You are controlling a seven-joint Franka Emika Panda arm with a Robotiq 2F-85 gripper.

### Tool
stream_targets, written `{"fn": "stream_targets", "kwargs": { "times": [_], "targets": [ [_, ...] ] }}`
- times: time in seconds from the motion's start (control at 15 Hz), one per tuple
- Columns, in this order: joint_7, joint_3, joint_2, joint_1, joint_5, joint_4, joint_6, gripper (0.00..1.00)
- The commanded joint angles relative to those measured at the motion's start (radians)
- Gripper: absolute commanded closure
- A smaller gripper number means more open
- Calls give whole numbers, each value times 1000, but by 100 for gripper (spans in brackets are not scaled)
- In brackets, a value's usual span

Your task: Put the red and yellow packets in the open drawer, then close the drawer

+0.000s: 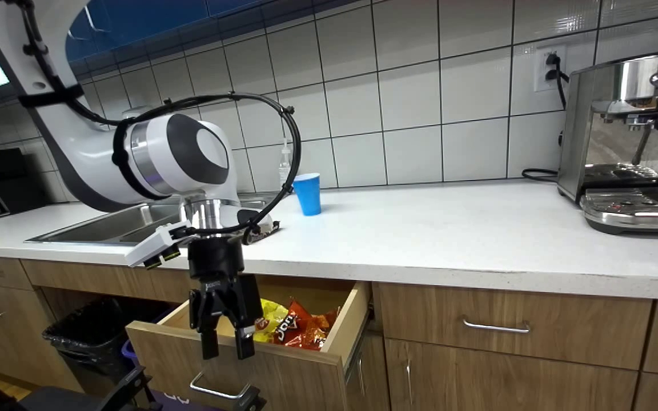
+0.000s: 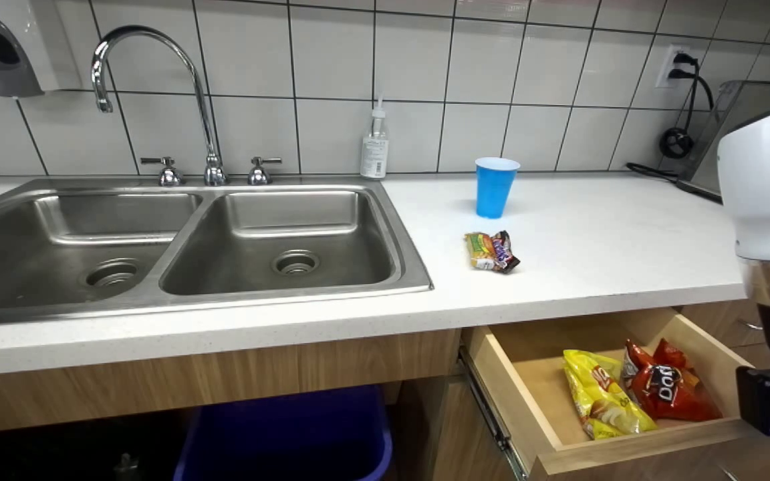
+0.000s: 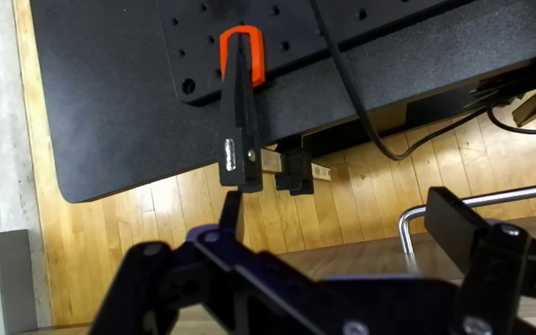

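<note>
The drawer (image 1: 289, 371) stands pulled out below the counter, its pale inside showing in both exterior views. In it lie the yellow packet (image 2: 604, 394) and, leaning beside it, the red packet (image 2: 672, 391). My gripper (image 1: 227, 345) points down at the drawer's front, open, with nothing between its fingers. In the wrist view the drawer's silver handle (image 3: 405, 230) appears between and behind the fingertips; one finger (image 3: 456, 228) overlaps the bar there, and I cannot tell whether they touch. Neither packet shows in the wrist view.
A blue cup (image 2: 495, 187) and small wrappers (image 2: 490, 251) sit on the counter beside the sink (image 2: 398, 280). Facing the drawer is a black platform (image 3: 123, 116) with an orange-edged clamp (image 3: 257, 60). A black bin (image 1: 95, 337) stands beside the drawer; a coffee machine (image 1: 637, 142) occupies the counter.
</note>
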Motion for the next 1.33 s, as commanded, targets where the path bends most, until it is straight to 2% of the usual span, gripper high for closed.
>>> {"fn": "stream_targets", "kwargs": {
  "times": [0.0, 0.2, 0.8, 1.27],
  "targets": [
    [2, -5, 12, -6, -28, 3, -10, 0],
    [19, -7, 28, -1, -32, 6, 7, 0],
    [131, -29, 76, 15, -101, 19, 171, 0],
    [166, -40, 73, 21, -102, 27, 215, 0]
  ]
}}
